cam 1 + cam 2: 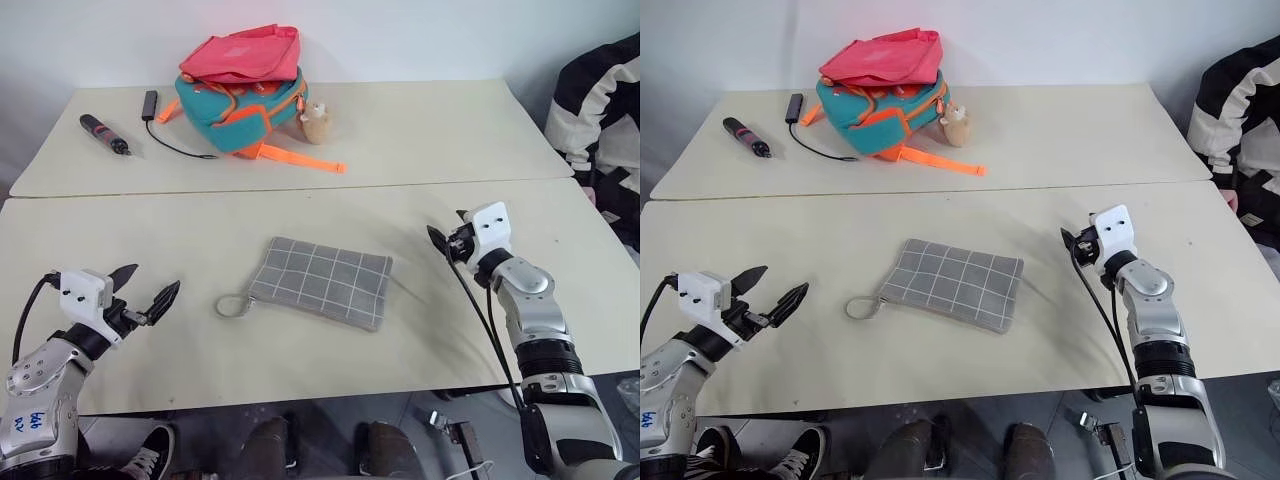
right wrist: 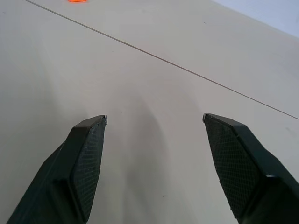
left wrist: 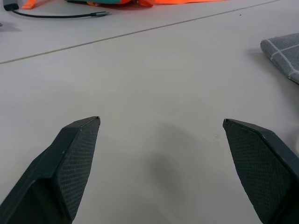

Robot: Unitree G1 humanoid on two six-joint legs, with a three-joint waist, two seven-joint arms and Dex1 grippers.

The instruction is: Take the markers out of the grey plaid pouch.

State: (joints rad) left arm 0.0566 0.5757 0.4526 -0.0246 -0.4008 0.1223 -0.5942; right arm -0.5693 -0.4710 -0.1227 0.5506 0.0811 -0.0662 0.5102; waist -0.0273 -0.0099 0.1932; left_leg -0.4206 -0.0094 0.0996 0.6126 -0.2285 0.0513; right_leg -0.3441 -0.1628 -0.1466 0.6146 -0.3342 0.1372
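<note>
Markers are nowhere out on the table, so by my reading they are inside the grey plaid pouch (image 1: 320,281), which lies flat near the centre of the frame on the near table (image 1: 300,215), slightly skewed. Its small ring (image 1: 231,305) trails off the lower-left corner. I cannot tell from here whether its mouth is open or closed, nor which edge carries the opening.

Left gripper (image 1: 143,290) hovers at the lower left of the frame, well apart from the pouch, its two black fingers (image 3: 74,154) spread wide with nothing between them; in its wrist view a corner of the pouch sits at the right edge. Right gripper (image 1: 438,241) hangs at the right of the frame, beyond the pouch's right end, fingers (image 2: 88,154) likewise apart and empty over bare tabletop. Flanking the pouch this way looks like a ready stance: one claw could pin the fabric while the other reaches in.

On the far table at the upper left of the frame sit a teal-orange backpack (image 1: 235,110) with a red bag (image 1: 245,55) on top, a dark pen-like tool (image 1: 104,133) and a black cable (image 1: 172,145), all well clear of the work. A person's black-and-white sleeve (image 1: 600,100) shows at the upper right.
</note>
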